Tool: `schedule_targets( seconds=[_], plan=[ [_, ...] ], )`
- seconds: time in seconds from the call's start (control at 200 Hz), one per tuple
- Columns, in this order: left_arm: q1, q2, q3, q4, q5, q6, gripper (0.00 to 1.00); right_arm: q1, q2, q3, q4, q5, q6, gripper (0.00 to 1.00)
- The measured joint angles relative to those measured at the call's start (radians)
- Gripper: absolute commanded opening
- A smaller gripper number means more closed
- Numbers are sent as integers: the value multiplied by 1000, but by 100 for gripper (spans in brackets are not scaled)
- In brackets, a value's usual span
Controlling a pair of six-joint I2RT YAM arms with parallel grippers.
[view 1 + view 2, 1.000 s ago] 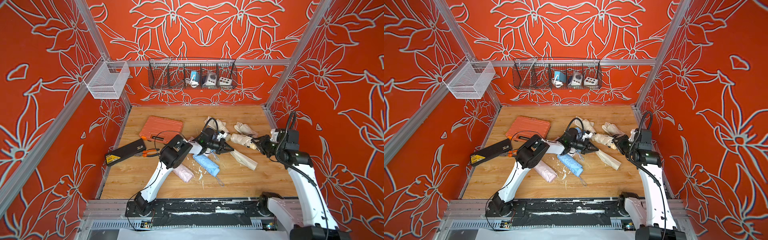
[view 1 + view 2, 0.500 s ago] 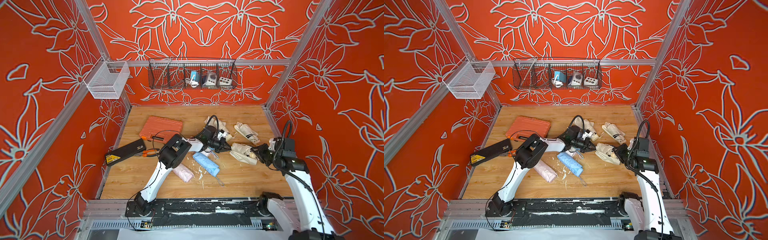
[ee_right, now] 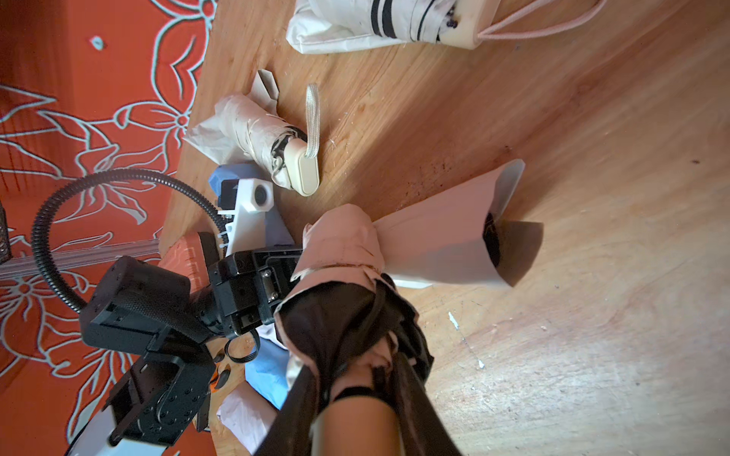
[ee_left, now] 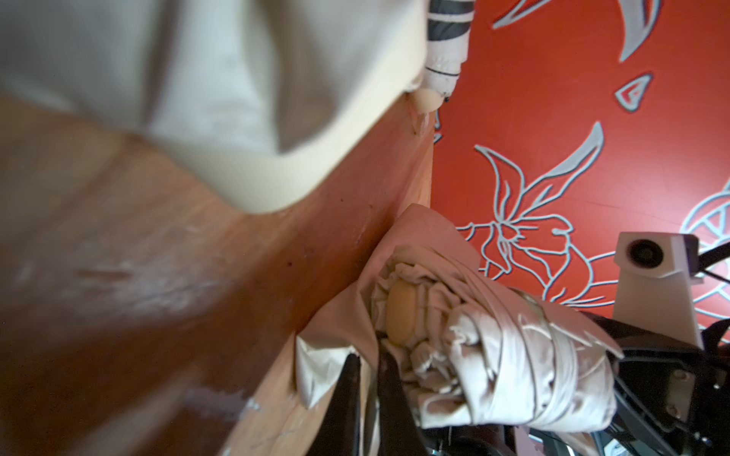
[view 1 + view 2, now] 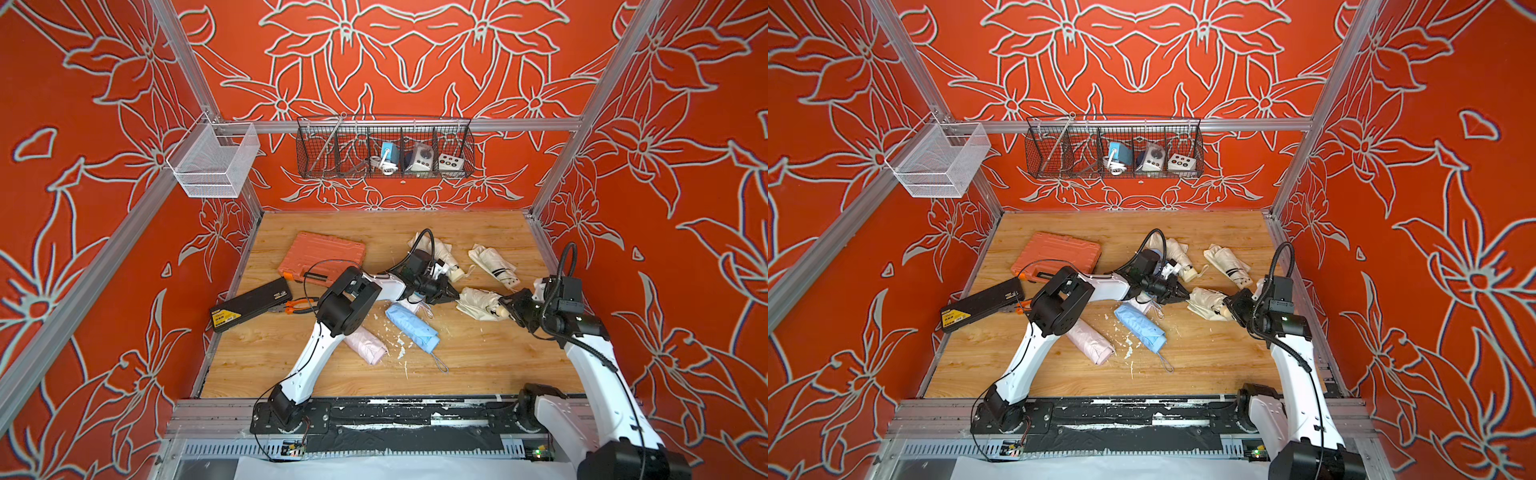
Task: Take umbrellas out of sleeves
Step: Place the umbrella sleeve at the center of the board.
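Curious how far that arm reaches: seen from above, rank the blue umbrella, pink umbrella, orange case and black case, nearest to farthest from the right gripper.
From the right gripper, in a top view:
1. blue umbrella, mid-table
2. pink umbrella, front centre
3. orange case, back left
4. black case, left edge

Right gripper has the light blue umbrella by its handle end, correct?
No. The right gripper is shut on the handle end of the cream umbrella; both top views show it. The light blue umbrella lies on the table, in no gripper.
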Motion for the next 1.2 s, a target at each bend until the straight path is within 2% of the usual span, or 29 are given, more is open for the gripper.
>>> schedule_targets(
  seconds=[0.38, 0.66, 0.881, 1.201],
  plan=[
    [27, -3, 6, -60, -22, 38, 47, -2, 70, -7, 106, -4, -10, 0],
    [57, -29, 7, -89, -49, 37, 58, -9, 98, -69, 259, -37, -9, 0],
    [63, -46, 7, -133, -77, 45, 58, -17, 118, -79, 318, -55, -8, 0],
    [56, -66, 7, -227, -72, 133, 58, -17, 84, -63, 364, -99, 58, 0]
  ],
)
